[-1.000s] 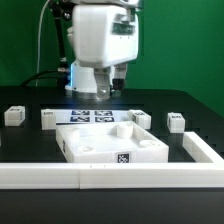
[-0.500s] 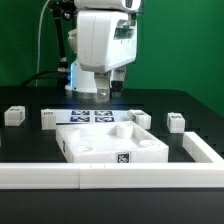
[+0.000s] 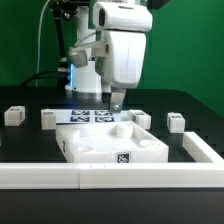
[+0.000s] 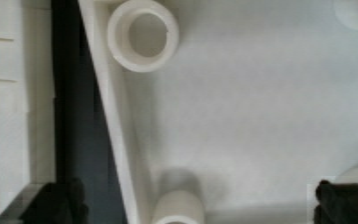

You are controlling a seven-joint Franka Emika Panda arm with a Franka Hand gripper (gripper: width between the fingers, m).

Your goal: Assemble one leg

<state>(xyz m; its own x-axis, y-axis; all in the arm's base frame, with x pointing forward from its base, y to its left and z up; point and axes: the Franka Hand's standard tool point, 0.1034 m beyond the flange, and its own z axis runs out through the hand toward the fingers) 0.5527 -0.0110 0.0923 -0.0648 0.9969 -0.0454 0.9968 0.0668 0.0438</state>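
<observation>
My gripper (image 3: 117,101) hangs open and empty well above the large flat white plate (image 3: 110,142) with round holes. In the wrist view my gripper (image 4: 197,200) shows two dark fingertips (image 4: 51,200) wide apart over the plate (image 4: 247,110), with a round hole (image 4: 140,35) and a rounded white bump (image 4: 176,205) near the plate's edge. Small white tagged legs stand on the black table: one (image 3: 141,119) closest to the gripper on the exterior view's right, another (image 3: 176,122) further right, and two (image 3: 13,115) (image 3: 48,118) on the left.
The marker board (image 3: 92,116) lies behind the plate, under the arm. A white rail (image 3: 60,177) runs along the table's front and turns up the exterior view's right side (image 3: 203,150). The rail also shows in the wrist view (image 4: 2,100).
The arm has swung toward the exterior view's right and the gripper has come down and forward, staying over the plate. No part has moved.
</observation>
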